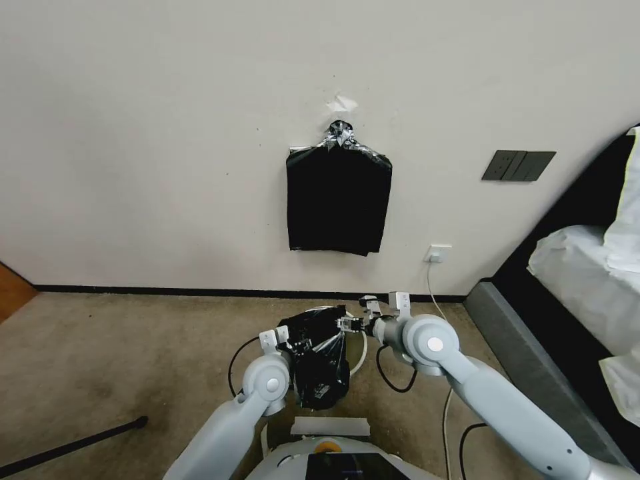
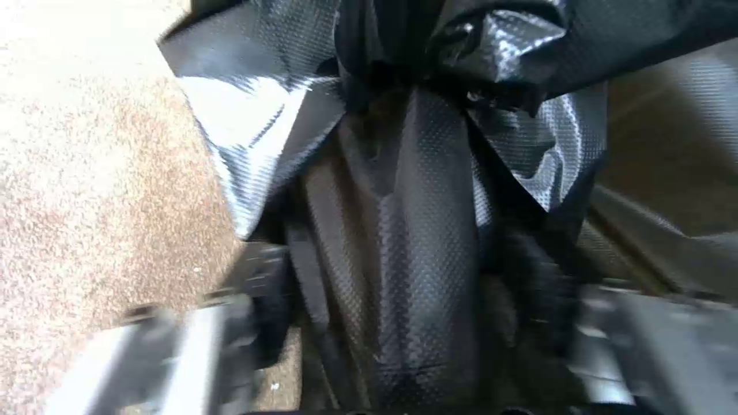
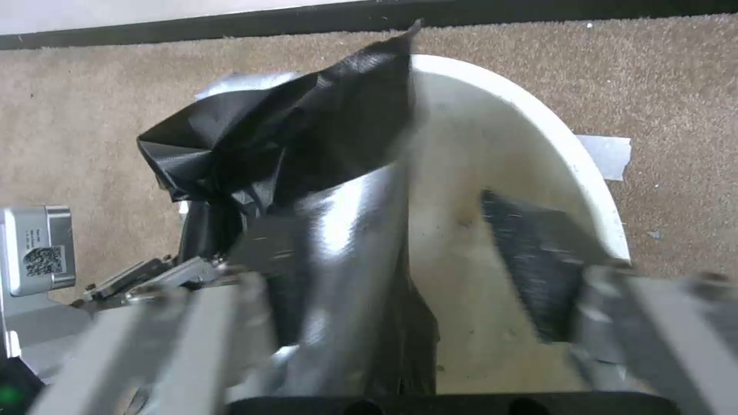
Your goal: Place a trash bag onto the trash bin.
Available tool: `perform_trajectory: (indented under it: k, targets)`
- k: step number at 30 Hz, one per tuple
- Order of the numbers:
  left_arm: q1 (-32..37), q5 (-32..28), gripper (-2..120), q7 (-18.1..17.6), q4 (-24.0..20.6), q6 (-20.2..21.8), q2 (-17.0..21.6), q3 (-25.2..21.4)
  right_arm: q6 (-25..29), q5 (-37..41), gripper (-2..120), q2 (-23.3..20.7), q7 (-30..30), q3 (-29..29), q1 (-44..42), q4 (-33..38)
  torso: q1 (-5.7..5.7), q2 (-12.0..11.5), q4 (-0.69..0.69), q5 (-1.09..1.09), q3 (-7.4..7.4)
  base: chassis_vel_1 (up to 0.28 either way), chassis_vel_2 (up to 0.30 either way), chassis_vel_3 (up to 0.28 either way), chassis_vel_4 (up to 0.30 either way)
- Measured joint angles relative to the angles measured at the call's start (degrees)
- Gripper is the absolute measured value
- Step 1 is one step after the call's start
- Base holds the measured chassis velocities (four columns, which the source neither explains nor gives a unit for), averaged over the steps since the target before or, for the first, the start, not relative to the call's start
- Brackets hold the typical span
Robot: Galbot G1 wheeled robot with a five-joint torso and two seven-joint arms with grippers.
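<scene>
The trash bag (image 1: 323,373) is crinkled glossy black plastic draped over the near side of the cream-white trash bin (image 1: 363,353), which stands on the carpet in front of me. My left gripper (image 1: 298,340) is at the bag's left side. In the left wrist view a thick fold of the bag (image 2: 407,230) runs between that gripper's (image 2: 400,323) spread fingers. My right gripper (image 1: 347,325) is at the bin's far right rim. In the right wrist view it (image 3: 415,300) stands open astride a sheet of the bag (image 3: 338,242), with the bin's rim (image 3: 538,115) and bare inside showing.
A flat bundle of black bags (image 1: 339,207) hangs on the wall behind the bin. A bed (image 1: 587,280) with a grey base (image 1: 527,360) is on the right. A white cable (image 1: 440,300) runs from a wall socket (image 1: 437,253). A black pole (image 1: 73,443) lies at left.
</scene>
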Motion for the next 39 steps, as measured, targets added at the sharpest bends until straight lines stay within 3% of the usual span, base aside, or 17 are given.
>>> perform_trajectory:
  k: [1, 5, 10, 13, 19, 26, 30, 31, 34, 35, 37, 38, 39]
  targets:
    - [0.0, 0.0, 52, 0.0, 0.0, 0.0, 0.0, 0.0, 0.0, 0.0, 50, 0.0, 0.0, 0.0, 0.0, 0.0, 0.0, 0.0, 0.0, 0.0, 0.0, 0.0, 0.0, 0.0, 0.0]
    - [-0.94, 0.23, 31, 0.01, 1.41, -0.05, -0.46, 0.6, 0.05, -0.17, 31, 0.17, -0.12, -0.22, 0.4, -0.58, 0.0, 0.01, 0.01, 0.0, -0.01, 0.0, 0.0, 0.0, 0.0]
    - [-1.53, -0.39, 18, -0.25, 1.83, 0.05, -0.56, 0.99, 0.06, -0.41, 16, 0.22, -0.36, -0.34, 0.12, -0.76, 0.0, 0.01, 0.0, 0.0, -0.01, 0.0, 0.0, 0.0, 0.0]
    - [-1.86, -1.12, 4, -1.02, 1.97, 0.25, -0.63, 1.33, 0.08, -1.43, 3, 0.31, -0.89, -0.51, -0.25, -0.89, 0.0, 0.01, 0.0, -0.01, -0.01, 0.0, 0.0, 0.0, 0.0]
    - [-1.89, -1.63, 1, -1.36, 1.86, 0.25, -0.25, 1.37, 0.11, -2.51, 0, 0.14, -1.52, -0.5, -1.06, -0.78, 0.0, 0.01, -0.02, -0.03, 0.0, 0.0, 0.0, 0.0, 0.0]
    - [-1.01, -1.46, 1, -0.15, 1.24, -0.59, 1.0, 0.56, 0.16, -9.18, 0, -0.04, -3.99, -0.51, -2.43, -0.01, 0.0, 0.0, -0.03, -0.05, 0.01, 0.0, 0.0, 0.0, 0.0]
    - [0.74, 4.59, 1, 6.37, -0.9, -1.75, 3.76, 0.59, 2.98, -23.59, 0, -1.46, -13.22, -1.51, -3.45, 1.23, 0.0, 0.0, -0.05, -0.09, 0.03, 0.0, 0.0, 0.0, 0.0]
    - [0.74, 4.59, 1, 6.37, -0.9, -1.75, 3.76, 0.59, 2.98, -23.59, 0, -1.46, -13.22, -1.51, -3.45, 1.23, 0.0, 0.0, -0.05, -0.09, 0.03, 0.0, 0.0, 0.0, 0.0]
    - [1.38, 9.37, 1, 12.19, -3.22, -3.23, 6.32, 0.43, 7.77, -33.3, 0, -3.41, -19.28, -3.01, -2.89, 1.31, 0.0, -0.01, -0.03, -0.04, 0.02, 0.0, 0.0, 0.0, 0.0]
    - [1.38, 9.37, 1, 12.19, -3.22, -3.23, 6.32, 0.43, 7.77, -33.3, 0, -3.41, -19.28, -3.01, -2.89, 1.31, 0.0, -0.01, -0.03, -0.04, 0.02, 0.0, 0.0, 0.0, 0.0]
    - [1.58, 11.11, 1, 14.7, -4.24, -3.87, 7.65, 0.13, 9.74, -36.37, 0, -4.58, -21.24, -3.6, -2.1, 1.38, 0.0, -0.01, -0.03, -0.06, 0.02, 0.0, 0.0, 0.0, 0.0]
    - [2.08, 13.49, 1, 18.0, -5.73, -4.2, 9.49, -0.62, 11.66, -39.01, 0, -6.03, -22.91, -4.32, -0.89, 1.39, 0.0, -0.01, -0.02, -0.02, 0.02, 0.0, 0.0, 0.0, 0.0]
    - [2.08, 13.49, 1, 18.0, -5.73, -4.2, 9.49, -0.62, 11.66, -39.01, 0, -6.03, -22.91, -4.32, -0.89, 1.39, 0.0, -0.01, -0.02, -0.02, 0.02, 0.0, 0.0, 0.0, 0.0]
